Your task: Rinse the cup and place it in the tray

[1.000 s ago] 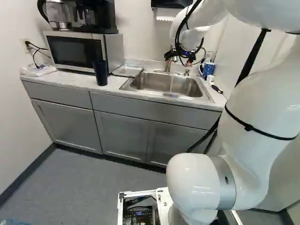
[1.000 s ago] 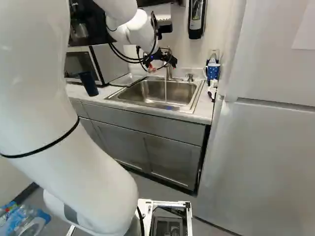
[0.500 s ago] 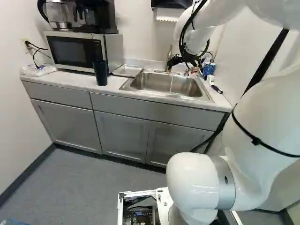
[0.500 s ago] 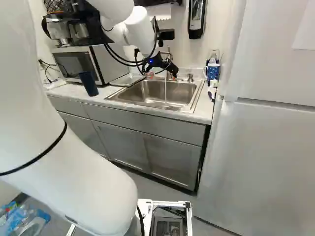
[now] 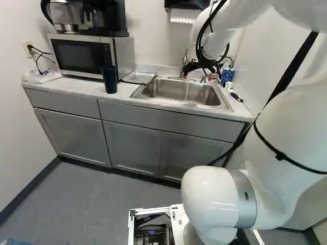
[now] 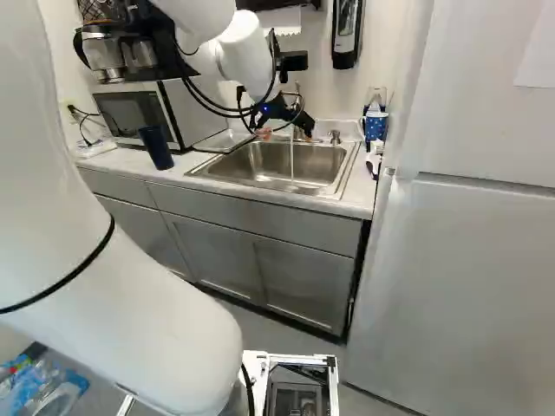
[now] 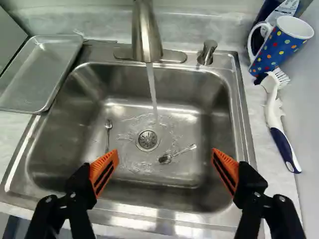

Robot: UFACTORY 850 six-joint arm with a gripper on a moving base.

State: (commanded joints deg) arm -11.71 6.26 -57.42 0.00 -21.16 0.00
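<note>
Probably, with the gripper (image 7: 165, 154) spread wide and empty, either the dark tumbler (image 5: 109, 79) or the dotted mug (image 7: 280, 49) needs a firm mid-body hold, being stiff and slick once wet.

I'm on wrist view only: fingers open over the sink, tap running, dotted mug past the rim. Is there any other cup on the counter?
Observer: Yes, a dark cup stands on the counter, in front of the microwave.
Operator: Which side of the tray?
Observer: Left of the tray, as the left base view shows it.
Operator: Anything on top of the microwave?
Observer: A coffee maker with a glass pot beside it, seen in the left base view.
</note>
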